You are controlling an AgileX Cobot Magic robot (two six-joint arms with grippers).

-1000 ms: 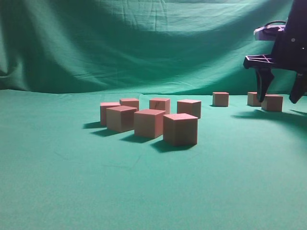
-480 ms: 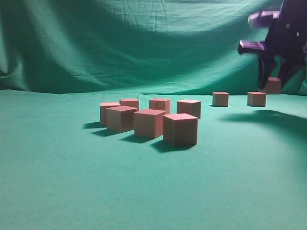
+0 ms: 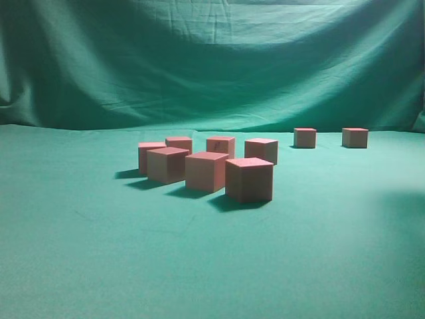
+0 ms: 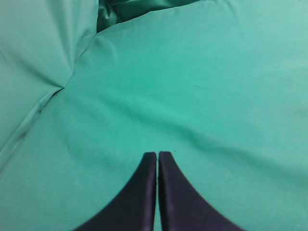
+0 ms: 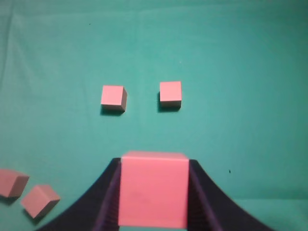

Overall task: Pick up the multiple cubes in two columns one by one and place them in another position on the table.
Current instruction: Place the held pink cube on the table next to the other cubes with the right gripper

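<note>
My left gripper (image 4: 157, 155) pressed shut over bare table (image 4: 202, 96) at lower centre, seven cubes (image 3: 206, 171) clustered mid-frame, two cubes (image 3: 305, 137) upper right, my right gripper (image 5: 154, 192) clamping one cube (image 5: 154, 188) at bottom centre.

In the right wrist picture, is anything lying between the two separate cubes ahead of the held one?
Nothing: only bare green cloth shows between the left cube and the right cube in the right wrist view.

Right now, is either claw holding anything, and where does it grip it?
The right gripper holds one cube, clamped by its two opposite side faces. The left gripper is shut and holds nothing.
</note>
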